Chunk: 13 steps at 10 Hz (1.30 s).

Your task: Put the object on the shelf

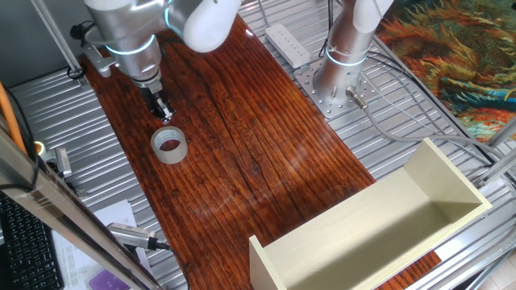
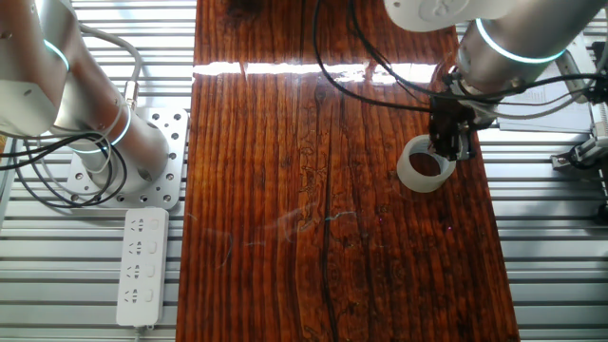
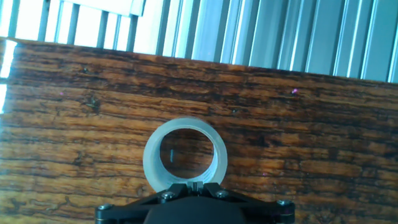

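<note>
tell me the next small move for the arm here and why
Probably lower the gripper a little further toward the tape roll and set the jaws astride its near wall. The roll lies flat on the wooden table, not yet gripped, with the gripper just above its edge. In the hand view the jaws look closed, so they likely need opening first. The shelf stands far off.

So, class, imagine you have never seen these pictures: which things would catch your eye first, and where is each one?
First comes the glossy red-brown wooden board running across the metal table. On it lies the whitish tape roll, flat with its hole facing up, and the arm's dark claw hangs right at the roll's edge. Then the big cream shelf, standing open at the board's other end.
</note>
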{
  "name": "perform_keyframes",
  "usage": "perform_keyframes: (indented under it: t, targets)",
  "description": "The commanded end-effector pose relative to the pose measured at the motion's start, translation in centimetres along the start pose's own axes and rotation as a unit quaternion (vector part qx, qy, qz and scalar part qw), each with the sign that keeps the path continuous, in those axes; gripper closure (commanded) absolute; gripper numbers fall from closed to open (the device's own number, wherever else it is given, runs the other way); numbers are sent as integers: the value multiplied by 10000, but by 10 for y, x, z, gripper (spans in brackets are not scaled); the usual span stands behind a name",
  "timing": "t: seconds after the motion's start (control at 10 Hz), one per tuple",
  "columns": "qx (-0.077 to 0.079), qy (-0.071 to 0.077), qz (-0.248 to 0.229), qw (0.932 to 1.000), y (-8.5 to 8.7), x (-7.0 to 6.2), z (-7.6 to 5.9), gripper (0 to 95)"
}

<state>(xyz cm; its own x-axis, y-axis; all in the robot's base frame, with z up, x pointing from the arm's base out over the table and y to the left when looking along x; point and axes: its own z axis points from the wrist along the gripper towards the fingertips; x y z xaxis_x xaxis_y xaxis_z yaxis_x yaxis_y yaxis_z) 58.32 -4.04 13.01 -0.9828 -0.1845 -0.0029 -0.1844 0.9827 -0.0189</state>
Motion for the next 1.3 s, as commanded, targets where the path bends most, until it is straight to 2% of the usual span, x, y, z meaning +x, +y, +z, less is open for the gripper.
perform_keyframes:
  t: [0.1,0.4,0.7,0.8,1.0,1.3]
  targets:
    - [72,-141,-500,9986,-9,-11,8,760]
    - [23,-150,-477,9987,-16,-24,22,760]
    - [-52,-175,-533,9984,-19,-29,43,760]
    - [-34,-181,-565,9982,-19,-31,47,570]
    - [-32,-240,-722,9971,-19,-33,49,570]
    - [-16,-224,-752,9969,-20,-34,58,570]
